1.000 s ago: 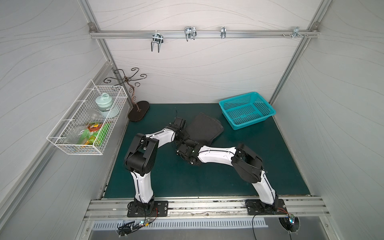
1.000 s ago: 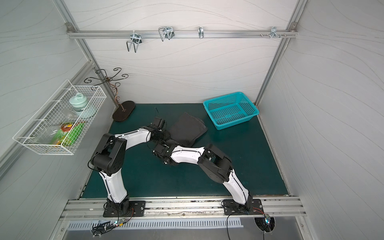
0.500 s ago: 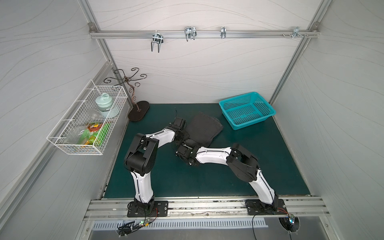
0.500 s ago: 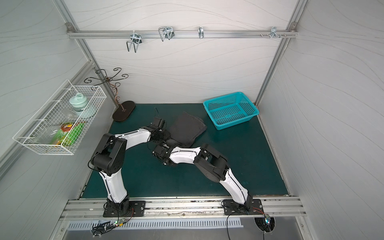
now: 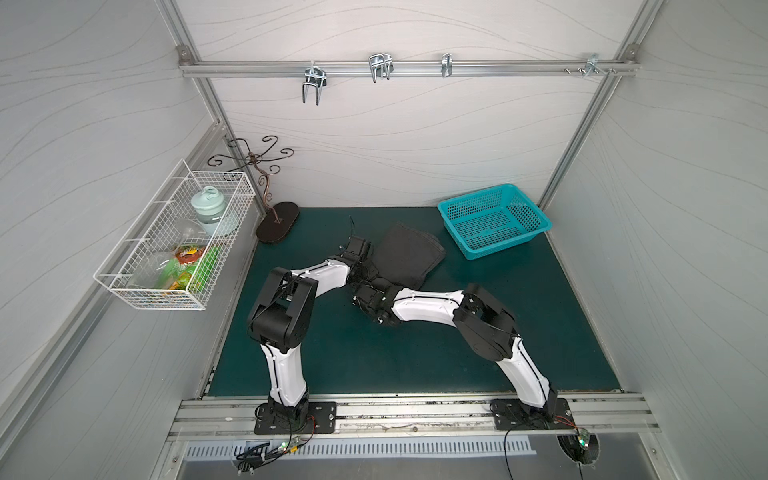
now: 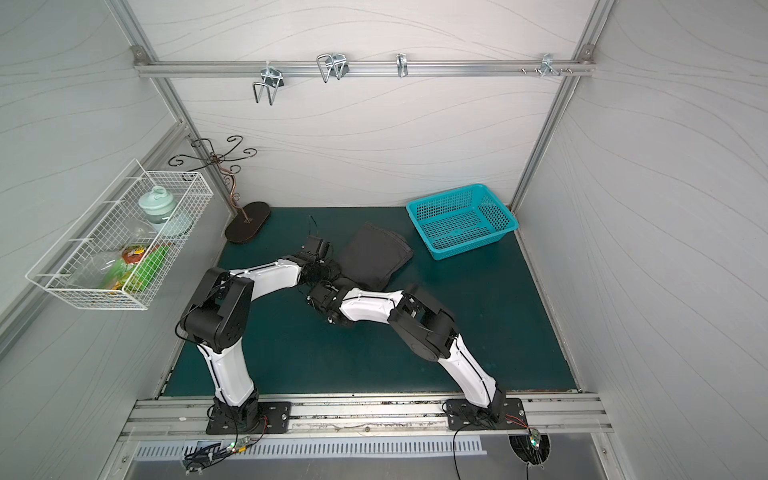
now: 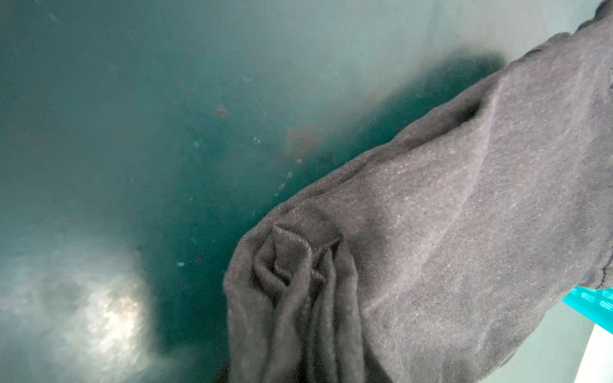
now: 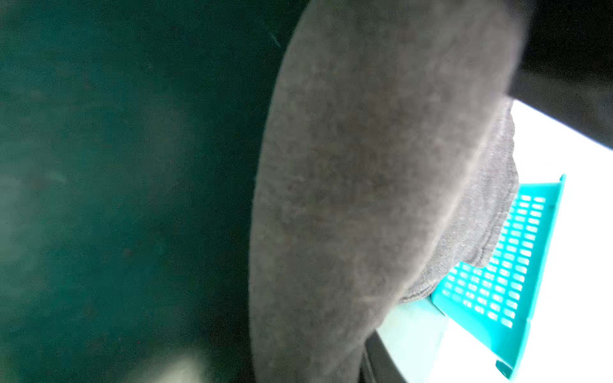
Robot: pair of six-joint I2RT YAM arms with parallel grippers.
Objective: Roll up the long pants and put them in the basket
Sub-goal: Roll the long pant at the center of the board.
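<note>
Both arms (image 5: 428, 305) have white link shells, bulky black joints and screwed black baseplates (image 5: 326, 417).

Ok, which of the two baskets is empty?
The teal plastic basket on the green mat: nothing lies in it. The white wire basket on the wall holds a pale green jar and snack packets.

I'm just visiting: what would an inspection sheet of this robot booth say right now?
Surface: green mat, faint scuffs.
Job's things: long pants folded, near edge lifted.
Clutter: empty teal basket, apart from pants.
Grippers: left gripper seems closed on bunched cloth; right gripper against cloth, jaws hidden.
Cables: wires at both arm bases.
Surroundings: wall-hung wire basket holding jar and packets; scrolled stand; rail hooks.
</note>
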